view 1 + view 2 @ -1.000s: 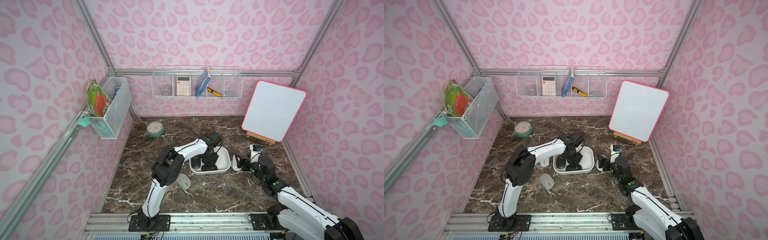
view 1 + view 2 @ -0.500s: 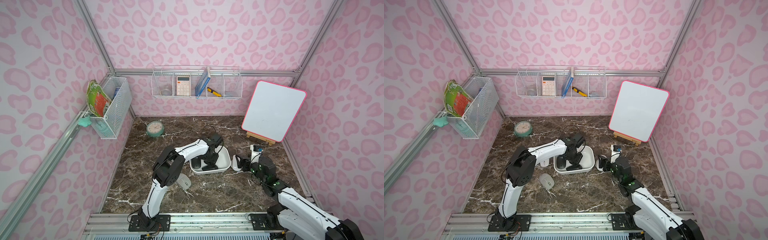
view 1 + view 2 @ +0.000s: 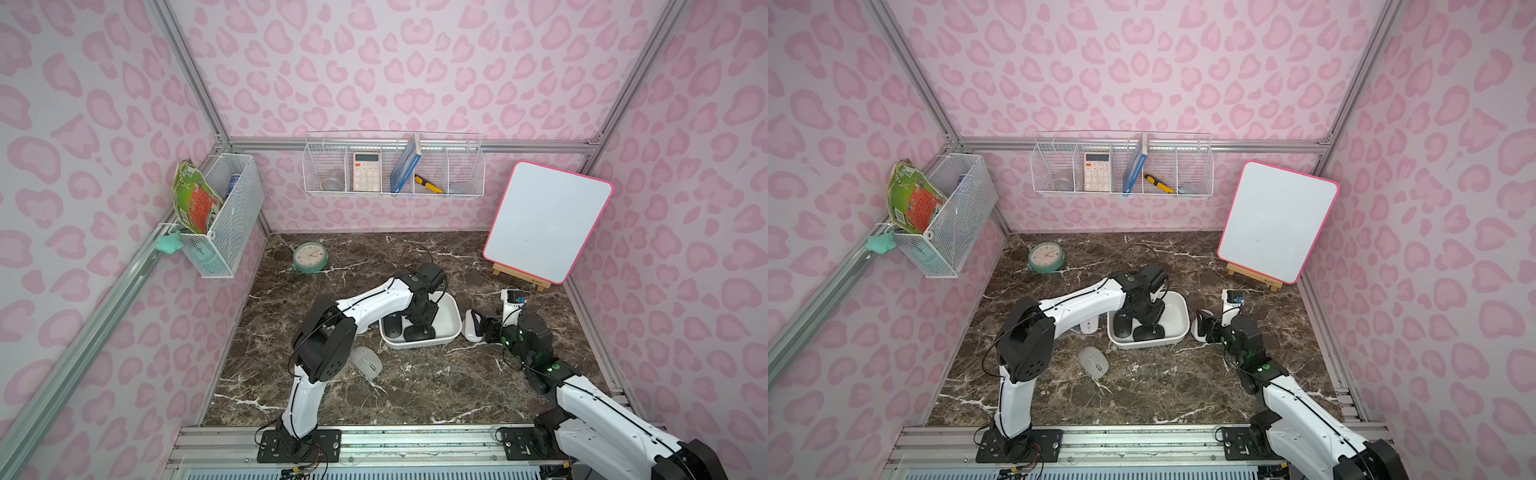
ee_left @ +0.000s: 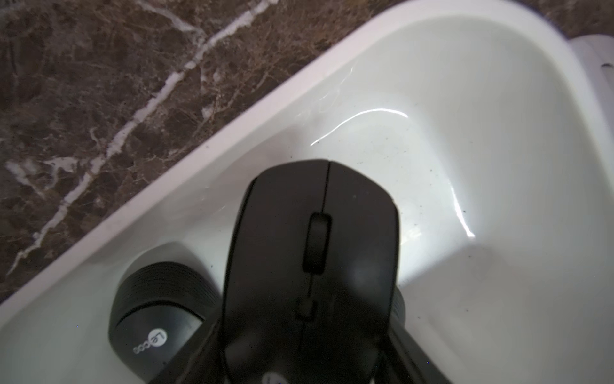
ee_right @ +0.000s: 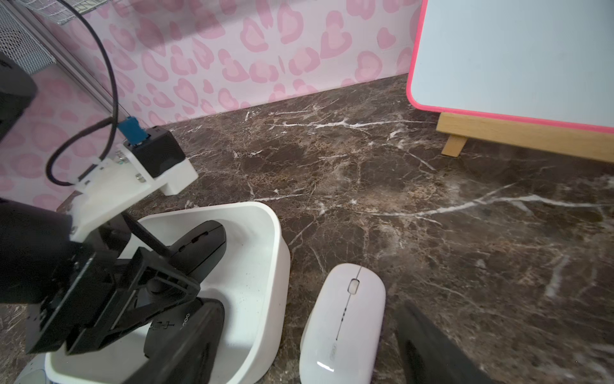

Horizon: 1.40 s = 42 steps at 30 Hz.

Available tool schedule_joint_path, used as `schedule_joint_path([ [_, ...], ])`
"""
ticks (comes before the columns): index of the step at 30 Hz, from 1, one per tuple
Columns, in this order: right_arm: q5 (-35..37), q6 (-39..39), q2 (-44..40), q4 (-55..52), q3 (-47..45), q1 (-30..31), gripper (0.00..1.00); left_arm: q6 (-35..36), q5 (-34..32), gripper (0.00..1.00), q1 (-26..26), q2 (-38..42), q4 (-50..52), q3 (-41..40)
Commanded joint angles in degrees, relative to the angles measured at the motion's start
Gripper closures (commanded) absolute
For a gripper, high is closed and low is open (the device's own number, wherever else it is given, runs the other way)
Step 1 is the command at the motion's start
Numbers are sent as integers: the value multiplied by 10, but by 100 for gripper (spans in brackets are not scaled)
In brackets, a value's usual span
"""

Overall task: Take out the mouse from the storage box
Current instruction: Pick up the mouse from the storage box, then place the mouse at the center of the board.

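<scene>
Almost nothing has shifted over the last second: in both top views the left arm reaches into the storage box (image 3: 448,318) just as it did, and the right arm keeps its place beside it.

The left gripper (image 3: 422,318) is down inside the walls. The left wrist view shows its fingers (image 4: 194,352) set along both long flanks of a black mouse (image 4: 312,266), a grip across its width. That mouse is within the box, in the half nearer the tabletop's back edge, and in the right wrist view it sits tilted rather than flat.

Its long axis runs slantwise across the box, scroll wheel up. The nose, as best I can read it, aims at the back-right corner. A second black mouse (image 4: 159,299) lies close beside it.

The right gripper (image 3: 483,329) has its fingers spread and holds nothing. They hover near a white mouse (image 5: 345,319) on the tabletop (image 3: 415,395), just beside the box's right wall.

I judge the task past halfway. A grey mouse (image 3: 365,360) near the box's front-left corner and another white mouse (image 3: 1090,326) by its left wall are already out. What is left — lifting the gripped mouse over the rim and setting it down; at least one more remains inside.
</scene>
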<state>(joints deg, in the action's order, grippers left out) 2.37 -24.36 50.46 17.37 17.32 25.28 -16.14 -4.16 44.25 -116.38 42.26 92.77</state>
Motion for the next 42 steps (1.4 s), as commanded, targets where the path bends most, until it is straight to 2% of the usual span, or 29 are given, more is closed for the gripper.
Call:
schedule_joint_path([
  [1, 10, -2, -7, 11, 1, 0, 15, -9, -1, 46, 4, 25, 0, -14],
  [11, 44, -18, -46, -26, 11, 0, 15, -19, -6, 46, 47, 106, 22, -57],
  [17, 125, -59, -95, -115, 40, -3, 14, -21, 0, 46, 103, 120, 27, -59],
  [22, 173, -86, -167, -191, 63, -13, 13, -18, 18, 46, 146, 93, 20, -37],
  [29, 250, -102, -288, -265, 75, -16, 13, 2, 39, 46, 179, 24, 30, 20],
  [38, 303, -111, -380, -324, 87, -15, 14, -12, 34, 46, 189, -75, 82, 106],
  [42, 309, -110, -395, -329, 85, -16, 14, -16, 30, 46, 189, -98, 89, 124],
])
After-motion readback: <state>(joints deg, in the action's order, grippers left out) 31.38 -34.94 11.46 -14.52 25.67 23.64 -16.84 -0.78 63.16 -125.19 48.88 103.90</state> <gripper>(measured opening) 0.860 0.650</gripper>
